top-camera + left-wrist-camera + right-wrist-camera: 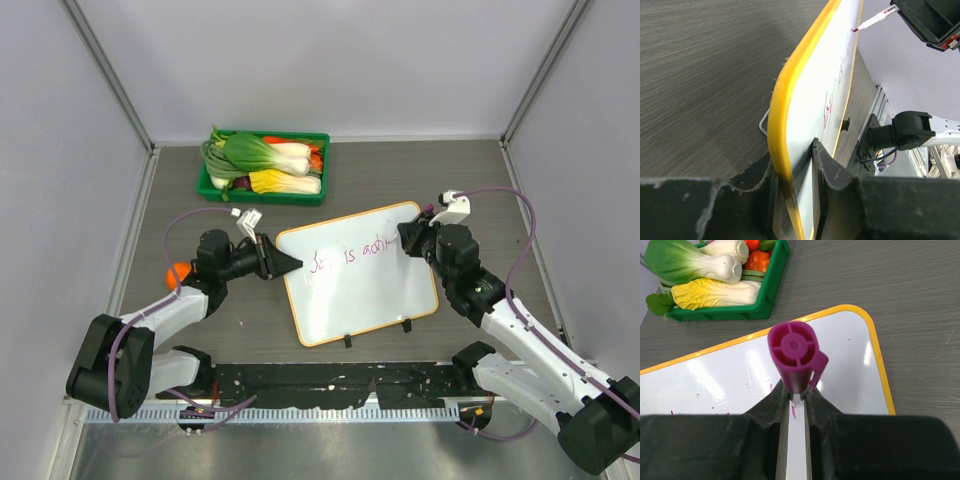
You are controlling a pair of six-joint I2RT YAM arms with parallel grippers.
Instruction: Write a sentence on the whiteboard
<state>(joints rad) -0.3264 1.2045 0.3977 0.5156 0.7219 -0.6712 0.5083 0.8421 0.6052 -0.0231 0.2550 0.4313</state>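
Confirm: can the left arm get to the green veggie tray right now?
Probably not yet. The left end effector is clamped on the left edge of the whiteboard. Nothing lies between it and the green tray, so once it lets go, likely yes.

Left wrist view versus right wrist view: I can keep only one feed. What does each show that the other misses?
Left wrist only: the left gripper clamping the whiteboard at its rim, and the marker tip against the board. Right wrist only: the green tray of vegetables, and the marker's purple cap end. Both: whiteboard, marker, right gripper, purple writing.
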